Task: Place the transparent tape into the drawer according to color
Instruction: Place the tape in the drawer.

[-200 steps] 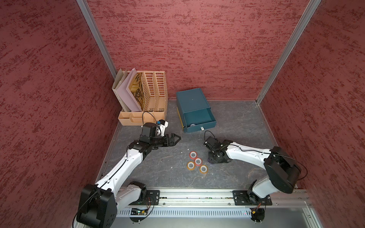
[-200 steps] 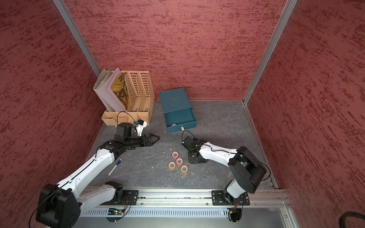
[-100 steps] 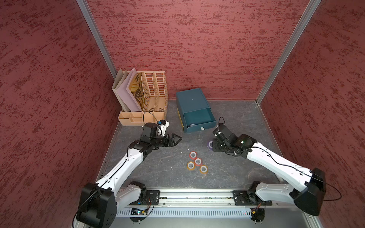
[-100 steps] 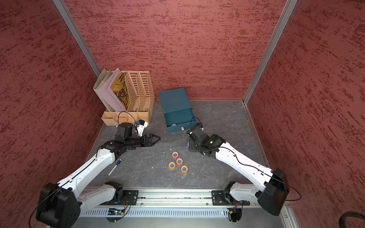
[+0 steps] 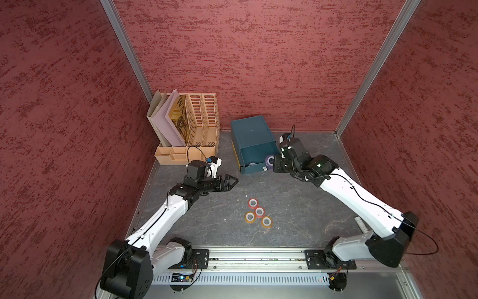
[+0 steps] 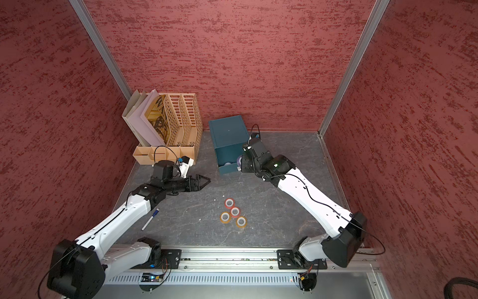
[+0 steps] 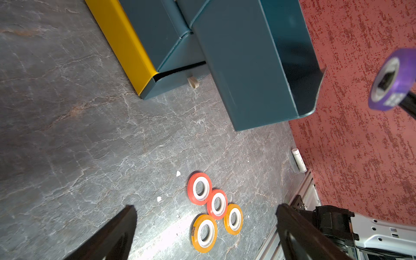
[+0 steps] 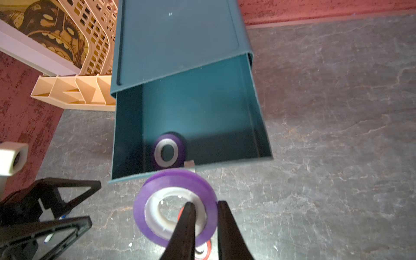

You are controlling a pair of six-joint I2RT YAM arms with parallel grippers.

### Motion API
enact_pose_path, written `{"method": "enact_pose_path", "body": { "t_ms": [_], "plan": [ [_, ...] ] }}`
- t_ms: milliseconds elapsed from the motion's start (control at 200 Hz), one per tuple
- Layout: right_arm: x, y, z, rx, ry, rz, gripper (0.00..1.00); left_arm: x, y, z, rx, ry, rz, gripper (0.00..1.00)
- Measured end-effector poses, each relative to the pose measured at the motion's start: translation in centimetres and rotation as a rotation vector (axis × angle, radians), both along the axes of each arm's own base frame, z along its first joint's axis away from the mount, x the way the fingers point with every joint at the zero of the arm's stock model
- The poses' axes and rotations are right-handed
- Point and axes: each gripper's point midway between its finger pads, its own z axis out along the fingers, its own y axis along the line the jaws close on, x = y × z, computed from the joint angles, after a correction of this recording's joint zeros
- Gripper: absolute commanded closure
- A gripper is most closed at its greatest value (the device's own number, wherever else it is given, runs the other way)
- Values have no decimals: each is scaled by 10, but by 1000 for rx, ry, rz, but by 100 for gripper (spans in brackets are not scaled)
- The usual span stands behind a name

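Right wrist: fingers [image 8: 184, 229] pinch the rim of purple tape roll [image 8: 155, 186].

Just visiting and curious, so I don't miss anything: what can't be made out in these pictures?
Back of the drawer: under the cabinet top, right wrist and both top views.
Yellow strip on the cabinet, left wrist view: drawer or trim, unclear.
White stick by the wall, left wrist view: too small to identify.
How the right gripper holds the purple roll: its wrist hides that in both top views.
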Motion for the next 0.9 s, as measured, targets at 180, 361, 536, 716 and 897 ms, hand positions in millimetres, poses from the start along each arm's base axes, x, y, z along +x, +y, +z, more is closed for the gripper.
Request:
{"method": "enact_pose_path", "body": {
  "t_ms": [180,361,536,716,897],
  "plan": [
    [29,-2,-2,-11,-18,-24,100,0,0,1,0,-1,0,0],
    [45,-4,-14,-20,-1,-34,97,1,0,4,-2,-7,0,0],
    [51,1,-25,-14,19,-21,63,3,-1,8,-4,-16,0,0],
    [54,7,-23,-5,5,5,47,5,-2,14,-8,-28,0,0],
    [54,12,-18,11,-2,29,32,12,-3,21,-10,-39,9,0]
  ]
}}
